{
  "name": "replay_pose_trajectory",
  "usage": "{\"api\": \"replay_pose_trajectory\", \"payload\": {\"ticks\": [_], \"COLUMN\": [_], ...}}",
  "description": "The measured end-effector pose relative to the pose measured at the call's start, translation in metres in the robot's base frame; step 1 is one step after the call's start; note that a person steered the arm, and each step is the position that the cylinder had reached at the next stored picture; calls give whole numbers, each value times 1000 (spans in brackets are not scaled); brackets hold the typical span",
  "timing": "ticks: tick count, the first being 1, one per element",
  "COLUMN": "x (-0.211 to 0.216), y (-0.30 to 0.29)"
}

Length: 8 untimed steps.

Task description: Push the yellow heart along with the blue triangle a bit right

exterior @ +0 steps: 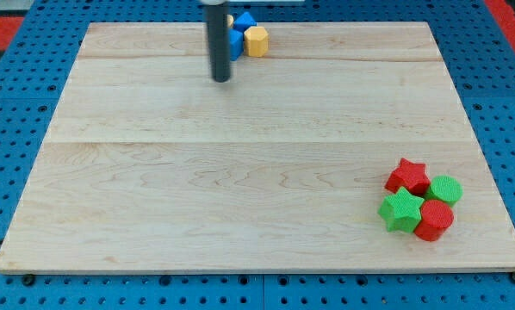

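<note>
My tip (221, 79) is the lower end of a dark rod that comes down from the view's top. It rests on the board just below and left of a small cluster at the top edge. In that cluster, a yellow block (257, 40) lies at the right; it is a hexagon, not the heart. Blue blocks (242, 23) sit right next to it on its left, partly hidden behind the rod. Which of them is the triangle I cannot tell. A sliver of another yellow block shows at the rod's right edge.
At the view's bottom right lies a tight group: a red star (408, 176), a green cylinder (445, 189), a green star (401, 211) and a red block (435, 220). The wooden board (240, 189) sits on a blue pegboard.
</note>
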State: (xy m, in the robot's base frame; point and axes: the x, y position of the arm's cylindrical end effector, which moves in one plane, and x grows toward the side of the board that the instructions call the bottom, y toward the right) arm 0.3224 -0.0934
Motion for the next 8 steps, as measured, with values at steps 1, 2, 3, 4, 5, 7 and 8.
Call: {"api": "replay_pose_trajectory", "payload": {"ticks": [1, 2, 3, 4, 5, 7, 8], "x": [-19, -60, -124, -131, -131, -130, -131], "y": [-101, -175, -205, -200, -145, -83, -63]}}
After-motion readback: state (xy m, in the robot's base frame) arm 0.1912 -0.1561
